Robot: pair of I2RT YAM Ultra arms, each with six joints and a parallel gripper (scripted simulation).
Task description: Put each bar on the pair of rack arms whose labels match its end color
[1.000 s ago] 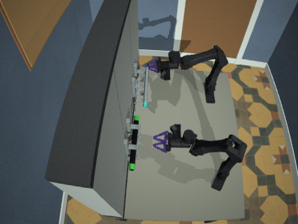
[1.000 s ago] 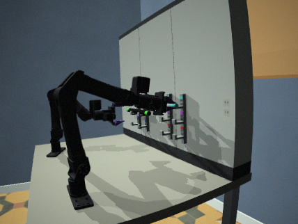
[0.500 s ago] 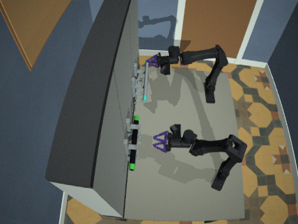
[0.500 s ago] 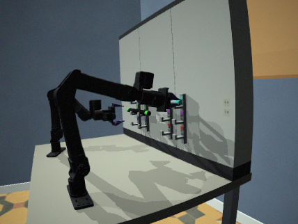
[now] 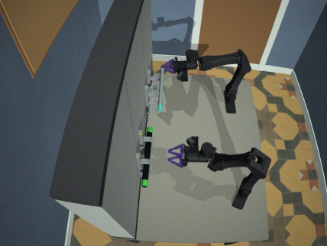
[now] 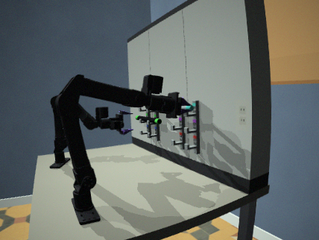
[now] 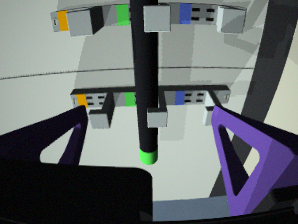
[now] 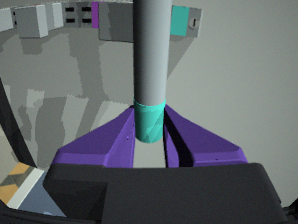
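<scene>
Pale tabletop (image 5: 214,221) (image 6: 123,179) beneath both arms' bases (image 5: 231,107) (image 6: 89,220).

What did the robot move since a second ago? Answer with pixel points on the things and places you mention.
The right arm's fingers (image 5: 169,66) (image 6: 184,101) and the gray bar (image 5: 161,88) (image 6: 186,107) (image 8: 151,55) they hold moved a little sideways, away from the other arm. Nothing was let go. The black bar (image 5: 148,153) (image 6: 147,119) (image 7: 146,65) and the left arm's open fingers (image 5: 176,148) (image 6: 127,112) look unchanged.
</scene>
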